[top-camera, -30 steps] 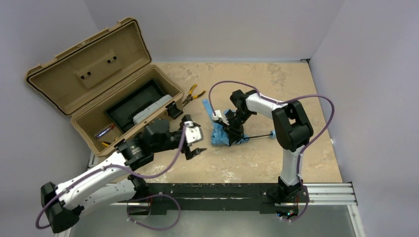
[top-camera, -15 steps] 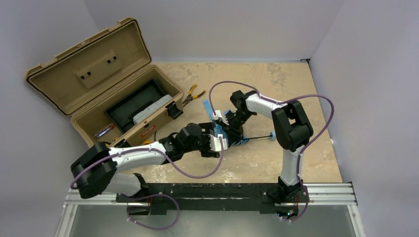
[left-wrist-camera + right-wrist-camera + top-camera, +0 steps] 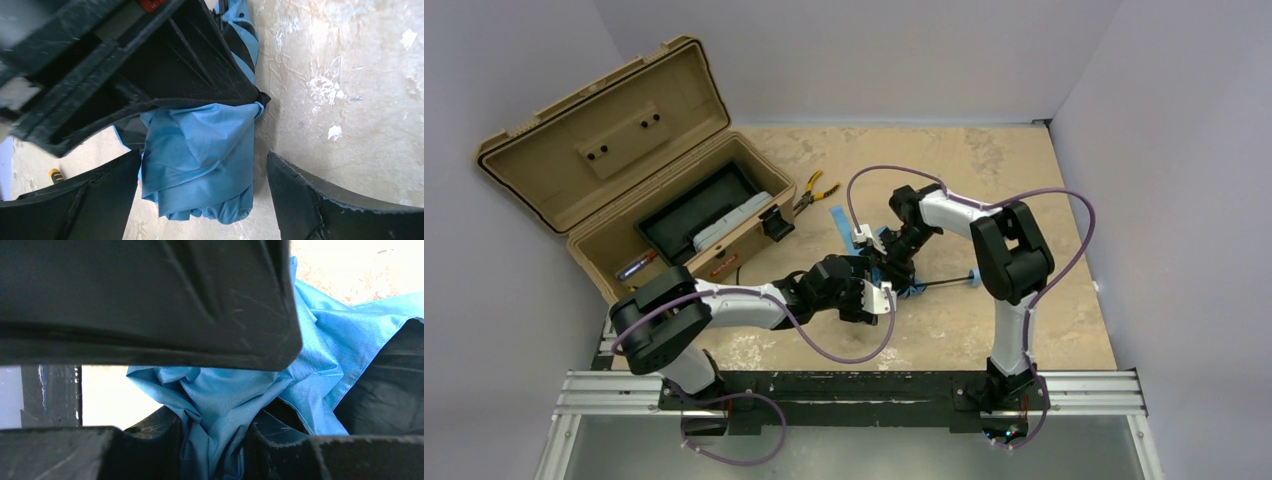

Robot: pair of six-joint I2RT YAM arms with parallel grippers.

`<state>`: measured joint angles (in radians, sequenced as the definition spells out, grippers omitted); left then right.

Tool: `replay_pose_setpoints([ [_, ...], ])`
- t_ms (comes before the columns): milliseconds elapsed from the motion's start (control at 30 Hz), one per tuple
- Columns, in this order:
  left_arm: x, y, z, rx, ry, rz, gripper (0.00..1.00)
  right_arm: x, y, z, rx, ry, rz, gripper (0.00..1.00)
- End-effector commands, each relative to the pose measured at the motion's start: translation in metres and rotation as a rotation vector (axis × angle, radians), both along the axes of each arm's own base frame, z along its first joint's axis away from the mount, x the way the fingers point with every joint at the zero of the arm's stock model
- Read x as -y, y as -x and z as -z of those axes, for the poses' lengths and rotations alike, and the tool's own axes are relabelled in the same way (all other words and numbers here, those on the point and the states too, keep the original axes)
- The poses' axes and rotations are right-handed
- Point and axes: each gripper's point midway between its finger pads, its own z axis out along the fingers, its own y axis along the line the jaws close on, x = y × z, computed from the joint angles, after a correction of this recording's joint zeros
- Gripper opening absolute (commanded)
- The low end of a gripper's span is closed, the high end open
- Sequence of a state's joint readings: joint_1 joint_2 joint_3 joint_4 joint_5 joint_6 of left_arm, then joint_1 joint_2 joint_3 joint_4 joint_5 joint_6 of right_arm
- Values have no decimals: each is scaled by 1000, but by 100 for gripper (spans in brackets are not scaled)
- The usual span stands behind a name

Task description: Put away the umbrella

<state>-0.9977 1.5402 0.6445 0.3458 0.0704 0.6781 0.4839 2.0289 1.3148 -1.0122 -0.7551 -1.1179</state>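
Observation:
The umbrella (image 3: pixel 908 289) is a crumpled sky-blue bundle on the table's middle, its thin black shaft (image 3: pixel 944 281) running right to a small blue handle (image 3: pixel 973 275). My right gripper (image 3: pixel 892 265) comes down on the bundle from behind. In the right wrist view it (image 3: pixel 215 440) is shut on a fold of the blue fabric (image 3: pixel 225 400). My left gripper (image 3: pixel 884 288) reaches in from the near left. In the left wrist view it (image 3: pixel 202 200) is open, its fingers (image 3: pixel 75 200) astride the bundle (image 3: pixel 200 160), left finger at the cloth, right finger apart.
An open tan toolbox (image 3: pixel 534 150) with a black tray stands at the far left. Yellow-handled pliers (image 3: pixel 814 190) and a blue strap (image 3: pixel 840 218) lie behind the umbrella. Grey walls close the table at the back and right. The right arm's cable loops overhead.
My left arm has swung right from beside the toolbox and now brackets the umbrella bundle with open fingers. The right gripper has stayed clamped on the fabric.

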Motion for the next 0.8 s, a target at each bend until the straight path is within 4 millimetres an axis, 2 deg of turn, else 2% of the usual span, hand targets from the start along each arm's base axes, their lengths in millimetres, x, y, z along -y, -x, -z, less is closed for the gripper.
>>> replay_pose_setpoints([
  [0,11,-19,-8,87,14,-17,93,49,43,62,-132,286,-90,11],
  [200,7,-30,17,90,-77,-53,88,43,39,58,-120,255,-80,13],
  [267,5,-29,27,64,-101,-58,79,39,33,54,-105,228,-68,17],
  [333,1,-26,36,6,-128,-68,63,33,26,48,-81,198,-53,20],
  [433,-5,-20,47,-82,-155,-77,16,22,7,33,-20,130,-12,25],
  [500,-10,-17,52,-99,-166,-83,3,16,-9,19,26,79,18,27],
  [533,-14,-15,55,-111,-175,-83,0,14,-16,12,48,58,30,29],
  [633,-23,-12,62,-171,-192,-95,0,9,-36,-10,112,-10,65,37],
  [767,-37,-14,66,-269,-177,-142,0,12,-62,-44,203,-103,109,52],
])
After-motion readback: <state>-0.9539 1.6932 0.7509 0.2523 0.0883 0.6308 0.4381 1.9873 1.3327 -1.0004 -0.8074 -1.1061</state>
